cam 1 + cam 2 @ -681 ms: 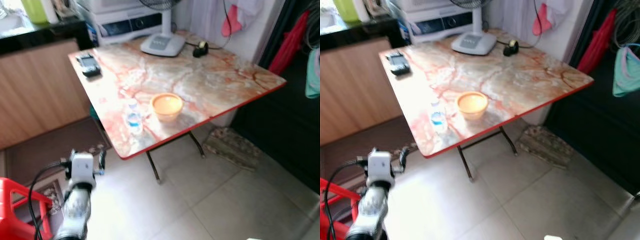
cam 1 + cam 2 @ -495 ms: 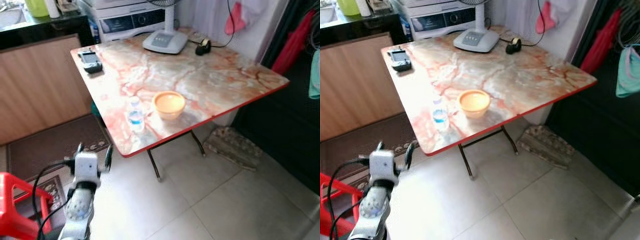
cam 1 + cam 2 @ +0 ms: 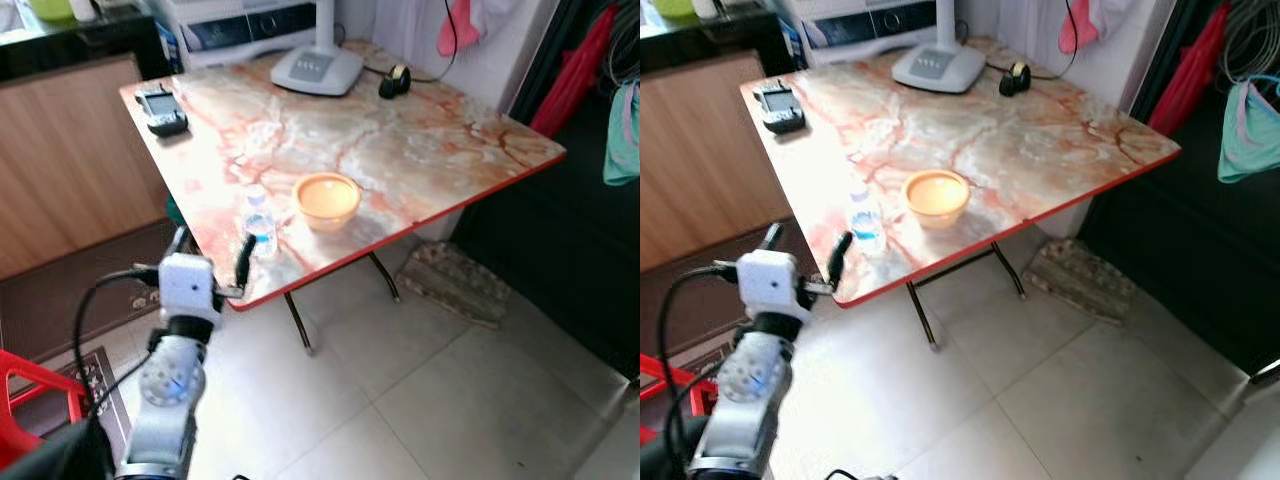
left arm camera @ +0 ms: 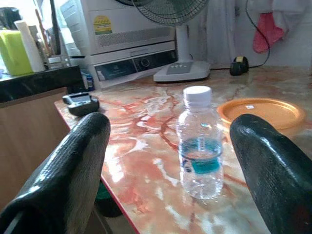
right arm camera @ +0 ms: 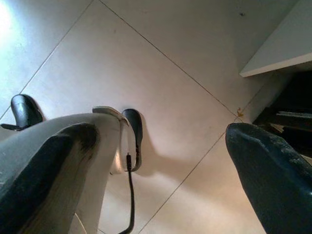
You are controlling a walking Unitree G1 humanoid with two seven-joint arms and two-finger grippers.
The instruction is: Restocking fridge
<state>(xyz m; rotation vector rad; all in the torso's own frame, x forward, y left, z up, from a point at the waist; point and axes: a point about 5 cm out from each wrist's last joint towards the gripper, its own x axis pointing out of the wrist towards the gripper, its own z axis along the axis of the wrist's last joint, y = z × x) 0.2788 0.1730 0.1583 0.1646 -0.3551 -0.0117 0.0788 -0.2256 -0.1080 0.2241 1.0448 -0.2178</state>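
A small clear water bottle [image 3: 259, 221] with a white cap and blue label stands upright near the front edge of a marble-patterned folding table [image 3: 420, 150]. An orange bowl [image 3: 326, 199] sits just to its right. My left gripper [image 3: 210, 252] is open and raised at the table's front edge, its fingers a short way in front of the bottle [image 4: 200, 141], which stands between them in the left wrist view. My right gripper [image 5: 161, 161] hangs open, pointing down at the tiled floor.
A dark handheld device [image 3: 161, 108], a white fan base [image 3: 318, 68] and a tape roll [image 3: 394, 82] lie toward the table's far side. A wooden counter [image 3: 70, 160] stands at left, a red stool [image 3: 30, 400] at lower left, a mat [image 3: 455, 285] on the floor to the right of the table.
My left gripper has risen and moved forward from beside the floor mat up to the table's edge in front of the bottle. The head camera has shifted closer.
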